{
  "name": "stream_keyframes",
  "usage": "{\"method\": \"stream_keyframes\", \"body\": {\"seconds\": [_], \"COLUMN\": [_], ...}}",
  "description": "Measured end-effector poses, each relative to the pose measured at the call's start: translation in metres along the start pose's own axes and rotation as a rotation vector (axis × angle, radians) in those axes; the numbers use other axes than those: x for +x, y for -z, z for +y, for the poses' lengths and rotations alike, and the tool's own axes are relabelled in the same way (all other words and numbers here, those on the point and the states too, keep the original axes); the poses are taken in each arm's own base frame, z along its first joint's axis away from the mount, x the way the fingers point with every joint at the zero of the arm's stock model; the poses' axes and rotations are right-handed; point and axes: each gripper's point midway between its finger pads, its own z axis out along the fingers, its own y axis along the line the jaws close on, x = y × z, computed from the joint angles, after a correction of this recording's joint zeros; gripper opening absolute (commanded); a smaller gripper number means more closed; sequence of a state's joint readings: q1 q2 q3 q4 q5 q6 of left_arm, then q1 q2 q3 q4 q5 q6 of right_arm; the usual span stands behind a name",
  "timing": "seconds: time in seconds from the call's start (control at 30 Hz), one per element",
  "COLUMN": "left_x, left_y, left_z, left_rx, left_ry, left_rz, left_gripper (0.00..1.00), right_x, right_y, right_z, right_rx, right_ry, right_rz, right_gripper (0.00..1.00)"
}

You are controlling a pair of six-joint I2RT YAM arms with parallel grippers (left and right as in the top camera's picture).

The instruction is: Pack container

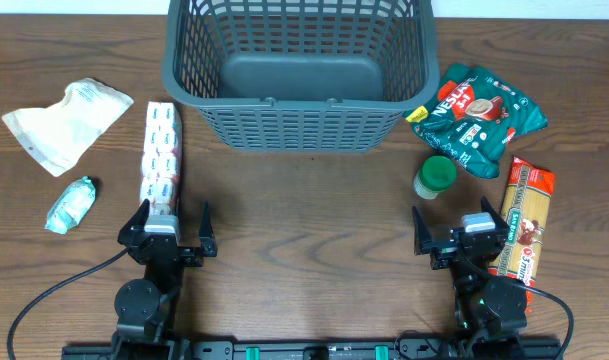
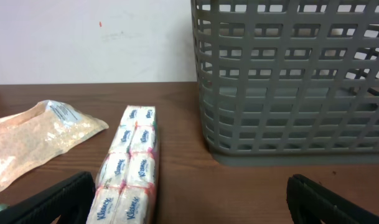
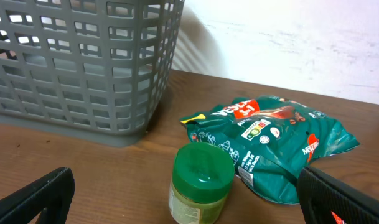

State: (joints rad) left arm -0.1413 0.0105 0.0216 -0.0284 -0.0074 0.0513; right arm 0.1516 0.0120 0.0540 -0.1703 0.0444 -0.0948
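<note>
brown wooden table (image 1: 304, 210) bears container (image 1: 296, 102); white wall (image 2: 83, 37) behind; left gripper (image 1: 172, 213) and right gripper (image 1: 452, 213) jaws spread.

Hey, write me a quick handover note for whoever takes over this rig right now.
Left gripper: open, empty, at the near end of the Kleenex tissue pack.
Right gripper: open, empty, just short of the green-lidded jar.
Basket: far centre, nothing inside.
To its left: tissue pack, white pouch, small teal packet.
To its right: Nescafé bag, jar, spaghetti pack.
Done: nothing packed.
Left to do: all six items go in.
</note>
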Motion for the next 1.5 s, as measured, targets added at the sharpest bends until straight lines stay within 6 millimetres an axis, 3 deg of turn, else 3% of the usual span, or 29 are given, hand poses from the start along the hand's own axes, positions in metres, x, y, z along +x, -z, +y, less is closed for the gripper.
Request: {"method": "stream_keyframes", "body": {"seconds": [0.97, 1.2, 1.37, 1.5], "left_x": [0.000, 0.009, -0.038, -0.071], "left_y": [0.000, 0.009, 0.016, 0.008], "left_z": [0.000, 0.009, 0.016, 0.024], "left_rx": [0.000, -0.065, -0.126, -0.185], "left_ry": [0.035, 0.167, 0.188, 0.191], "left_rz": [0.002, 0.153, 0.279, 0.421], "left_gripper": [0.99, 0.99, 0.99, 0.98], "right_x": [0.000, 0.001, 0.016, 0.022], "right_y": [0.000, 0.000, 0.001, 0.002], "right_z": [0.000, -0.008, -0.015, -0.026], "right_rx": [0.000, 0.048, 0.090, 0.145], "right_ry": [-0.001, -0.105, -0.181, -0.209], "right_rz": [0.000, 0.004, 0.092, 0.190], "right_gripper": [0.99, 0.99, 0.99, 0.99]}}
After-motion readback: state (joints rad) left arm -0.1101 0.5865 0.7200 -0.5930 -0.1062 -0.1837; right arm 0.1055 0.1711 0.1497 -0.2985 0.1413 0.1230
